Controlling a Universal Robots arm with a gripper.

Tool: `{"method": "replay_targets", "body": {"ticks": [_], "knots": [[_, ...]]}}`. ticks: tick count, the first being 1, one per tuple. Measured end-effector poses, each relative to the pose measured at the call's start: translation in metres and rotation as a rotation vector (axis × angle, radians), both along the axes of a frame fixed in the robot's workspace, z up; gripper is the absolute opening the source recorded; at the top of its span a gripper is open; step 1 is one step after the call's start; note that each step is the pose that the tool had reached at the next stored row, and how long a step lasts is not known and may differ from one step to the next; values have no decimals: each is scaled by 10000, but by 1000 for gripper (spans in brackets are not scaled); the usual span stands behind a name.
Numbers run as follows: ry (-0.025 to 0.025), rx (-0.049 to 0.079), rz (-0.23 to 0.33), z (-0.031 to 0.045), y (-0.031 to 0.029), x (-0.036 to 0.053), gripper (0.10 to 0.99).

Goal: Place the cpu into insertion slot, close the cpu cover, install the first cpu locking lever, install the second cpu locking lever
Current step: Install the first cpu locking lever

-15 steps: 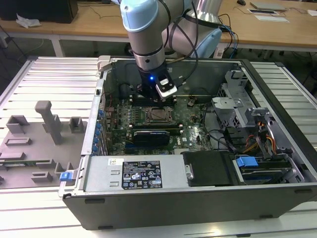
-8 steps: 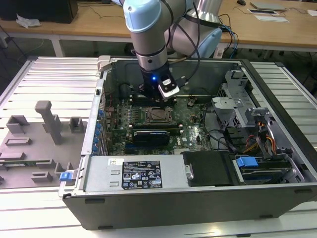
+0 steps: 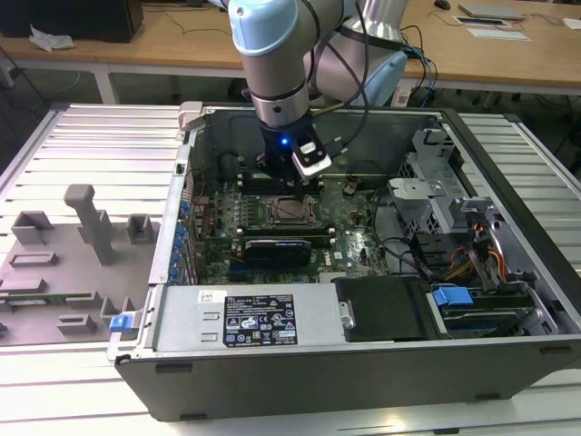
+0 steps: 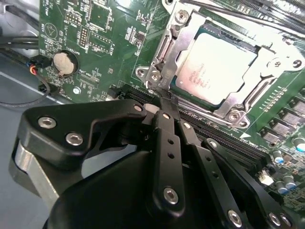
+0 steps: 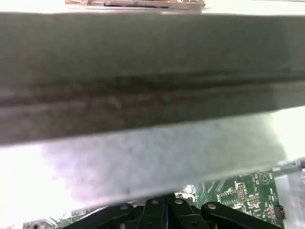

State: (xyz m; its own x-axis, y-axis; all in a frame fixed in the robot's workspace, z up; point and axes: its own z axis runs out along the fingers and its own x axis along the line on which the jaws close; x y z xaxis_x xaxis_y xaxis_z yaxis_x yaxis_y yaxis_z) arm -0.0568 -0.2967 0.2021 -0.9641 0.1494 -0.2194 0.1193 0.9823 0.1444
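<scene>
We see the arm reaching down into an open computer case that lies on a ribbed metal counter. Its gripper hangs just above the green board, close to the socket area in the middle of the case.

In the second wrist view the gripper has its black fingers drawn together into one narrow tip, closed with nothing between them. That tip sits just beside the near corner of the cpu cover, by a thin metal lever that runs along the cover's side; we cannot tell whether it touches.

The cpu lies flat in the insertion slot, its dull silver top showing through the cover's window. The cover lies down over it, its frame resting around the chip's edges. There is faint engraved writing on the chip's top, too small for us to read.

A round coin battery sits on the board well apart from the socket. In the exterior view a long silver box along the case's near wall carries a white label with black print we cannot make out, and a grey tray with moulded holders rests on the counter at the exterior view's left.

In the first wrist view a grey blurred wall crosses close to the camera, with the fingers and a strip of green board below it.
</scene>
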Motion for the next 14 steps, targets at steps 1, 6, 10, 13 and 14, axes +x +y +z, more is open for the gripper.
{"method": "replay_targets", "body": {"ticks": [1, 6, 10, 13, 14], "knots": [[1, -44, 0, 23, 0, 0, 106], [3, -909, -26, 81, -1, -1, 106], [-10, -976, -28, 187, 0, 0, 106], [-27, -993, -29, 300, 0, 0, 106], [-28, -994, -29, 301, 0, 0, 106]]}}
